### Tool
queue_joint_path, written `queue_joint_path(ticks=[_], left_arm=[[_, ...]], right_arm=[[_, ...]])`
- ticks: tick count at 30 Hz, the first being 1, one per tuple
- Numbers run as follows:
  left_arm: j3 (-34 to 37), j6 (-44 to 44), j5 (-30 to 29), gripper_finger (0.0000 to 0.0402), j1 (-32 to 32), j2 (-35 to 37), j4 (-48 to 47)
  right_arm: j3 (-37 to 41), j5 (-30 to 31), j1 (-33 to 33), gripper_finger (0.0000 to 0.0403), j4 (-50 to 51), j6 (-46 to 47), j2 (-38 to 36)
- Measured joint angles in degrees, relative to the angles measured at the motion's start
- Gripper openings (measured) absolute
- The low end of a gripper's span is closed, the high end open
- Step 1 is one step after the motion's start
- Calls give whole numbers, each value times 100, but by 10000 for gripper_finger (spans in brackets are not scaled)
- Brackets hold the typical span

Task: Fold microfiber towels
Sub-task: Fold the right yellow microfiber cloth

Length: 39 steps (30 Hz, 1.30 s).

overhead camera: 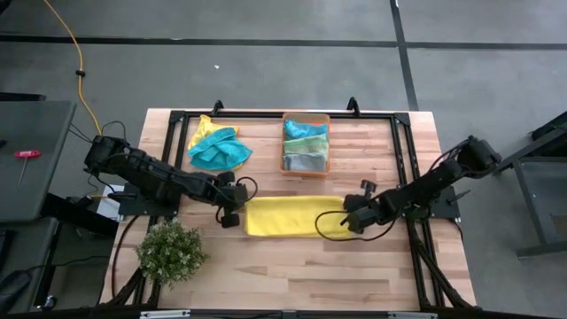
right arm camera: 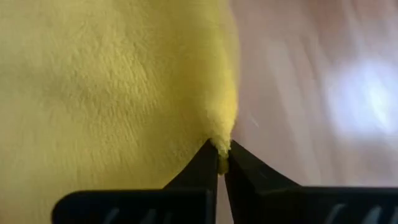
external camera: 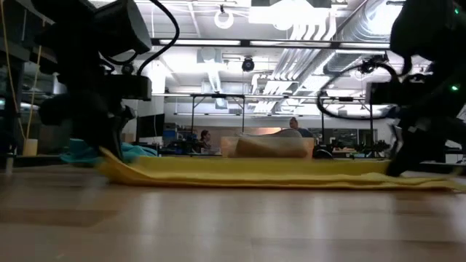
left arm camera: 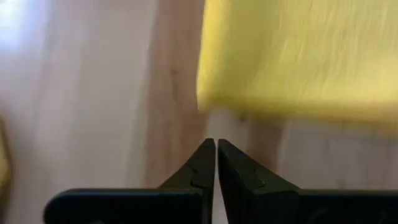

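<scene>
Wooden bench (overhead camera: 292, 275), yellow towel (overhead camera: 292, 215) mid-bench, folded to a strip; further fold left. Right gripper (right arm camera: 222, 155) fingers pinched on its edge; left gripper (left arm camera: 216, 149) fingers closed just beside its corner, empty. Teal towels (overhead camera: 219, 149) unfolded, folded ones in orange bin (overhead camera: 306, 116); plant (overhead camera: 171, 252) near left arm

No lettering to call out anywhere here: no label, brand, number or sign can be read on anything in these views.
</scene>
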<state>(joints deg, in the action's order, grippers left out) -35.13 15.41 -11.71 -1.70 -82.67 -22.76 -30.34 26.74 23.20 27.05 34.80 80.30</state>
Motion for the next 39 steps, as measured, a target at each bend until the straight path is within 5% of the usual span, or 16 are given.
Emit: queue_joint_path(ticks=[18,34,39], left_arm=[[-25,-469,-390,11,232,-3,667],[-540,-406,652,166,543,-288,546],[-535,-406,917,187,830,-630,598]], right_arm=[[8,-31,-83,1,-94,86,-154],[1,-58,-83,1,-130,119,-156],[-1,-94,-83,0,-155,120,-156]])
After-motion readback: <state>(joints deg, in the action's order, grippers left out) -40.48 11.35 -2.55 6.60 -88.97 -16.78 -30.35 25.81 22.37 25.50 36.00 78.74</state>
